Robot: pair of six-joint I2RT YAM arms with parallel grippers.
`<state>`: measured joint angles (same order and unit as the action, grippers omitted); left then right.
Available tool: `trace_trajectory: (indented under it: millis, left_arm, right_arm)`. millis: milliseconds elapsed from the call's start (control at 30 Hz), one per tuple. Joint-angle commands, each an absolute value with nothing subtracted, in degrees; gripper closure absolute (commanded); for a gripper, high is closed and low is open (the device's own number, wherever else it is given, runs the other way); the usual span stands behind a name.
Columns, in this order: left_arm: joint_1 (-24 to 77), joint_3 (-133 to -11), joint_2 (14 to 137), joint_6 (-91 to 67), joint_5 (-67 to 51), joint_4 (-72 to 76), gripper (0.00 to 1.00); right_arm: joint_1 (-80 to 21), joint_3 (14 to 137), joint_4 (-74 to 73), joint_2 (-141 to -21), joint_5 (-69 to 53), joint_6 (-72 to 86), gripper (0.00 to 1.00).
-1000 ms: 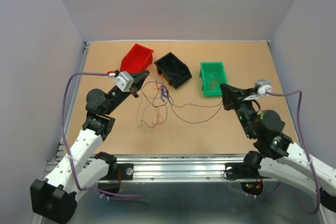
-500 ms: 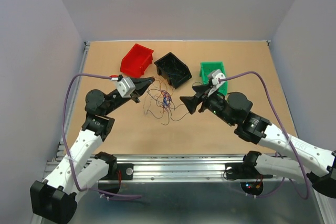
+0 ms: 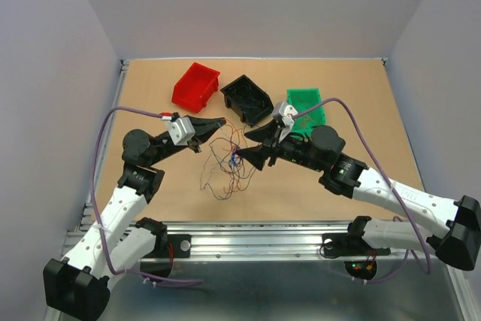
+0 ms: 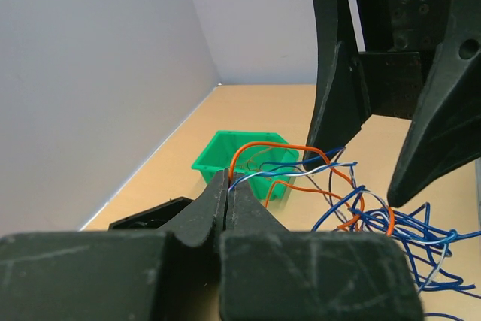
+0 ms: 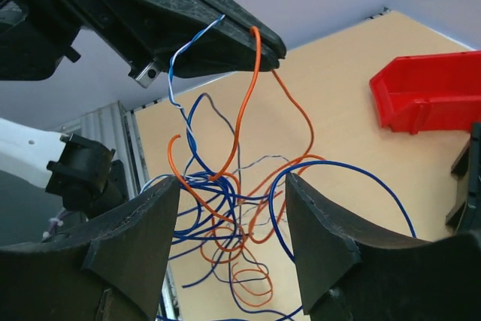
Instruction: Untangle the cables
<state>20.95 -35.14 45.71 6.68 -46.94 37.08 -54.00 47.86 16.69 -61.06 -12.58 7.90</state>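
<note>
Cables (image 3: 229, 157) hang as a knotted clump from the clenched left gripper (image 3: 216, 122), which pinches orange and blue strands over mid-table, while the right gripper (image 3: 252, 157), jaws spread, grasps nothing beside the clump; untangling looks barely begun.

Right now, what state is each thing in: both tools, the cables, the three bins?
Left tool: shut, pinching orange and blue strands at its tip.
Right tool: open, fingers either side of the hanging strands, not gripping.
Cables: tangled, hanging from the left tool.
Red bin: upright, untouched.
Black bin: upright, contents unclear.
Green bin: upright, partly hidden by the right arm.
</note>
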Motion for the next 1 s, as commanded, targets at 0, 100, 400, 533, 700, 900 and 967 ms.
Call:
trace_trajectory:
  millis: [0,100,400,533,700,900,967]
  left_arm:
    - [21.3,-35.2,45.2,5.5,-48.9,40.4,1.0]
    - [21.3,-35.2,44.6,5.4,-49.5,40.4,1.0]
    - [21.4,-35.3,45.1,5.4,-49.5,40.5,1.0]
    - [21.4,-35.2,45.5,5.6,-47.6,40.5,1.0]
    - [21.3,-35.9,46.6,6.0,-45.1,39.6,1.0]
    - [21.4,-36.7,48.1,6.9,-40.3,38.3,1.0]
    - [21.3,-37.0,48.8,6.8,-39.6,37.7,1.0]
  right_arm:
    - [-54.1,50.7,21.1,-62.5,-18.9,5.9,0.36]
    - [-54.1,51.3,21.2,-63.9,-19.2,5.1,0.37]
    - [-54.1,51.3,23.3,-65.0,-24.0,6.0,0.5]
    - [-54.1,51.3,23.6,-65.0,-23.6,6.3,0.53]
    - [-54.1,50.5,23.2,-62.7,-18.0,7.6,0.41]
    - [-54.1,49.8,19.1,-59.2,-11.8,9.1,0.19]
    - [-54.1,49.8,18.1,-58.6,-11.9,9.3,0.16]
